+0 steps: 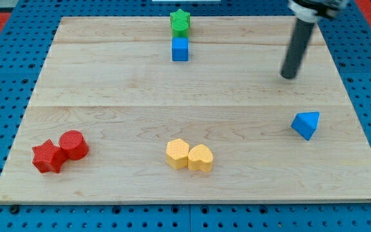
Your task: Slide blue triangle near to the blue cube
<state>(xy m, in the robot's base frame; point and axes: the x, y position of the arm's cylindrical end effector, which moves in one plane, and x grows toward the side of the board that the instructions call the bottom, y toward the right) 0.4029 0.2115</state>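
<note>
The blue triangle [306, 124] lies near the board's right edge, a little below the middle. The blue cube [180, 49] sits near the view's top centre, just below a green star [180, 22]. My tip [290, 75] is above the blue triangle and slightly to its left, apart from it, and far to the right of the blue cube. The rod rises from the tip toward the view's top right.
A red star [47, 157] and a red cylinder [73, 144] touch at the bottom left. A yellow hexagon [178, 153] and a yellow heart [200, 158] touch at the bottom centre. The wooden board [108, 90] lies on a blue pegboard.
</note>
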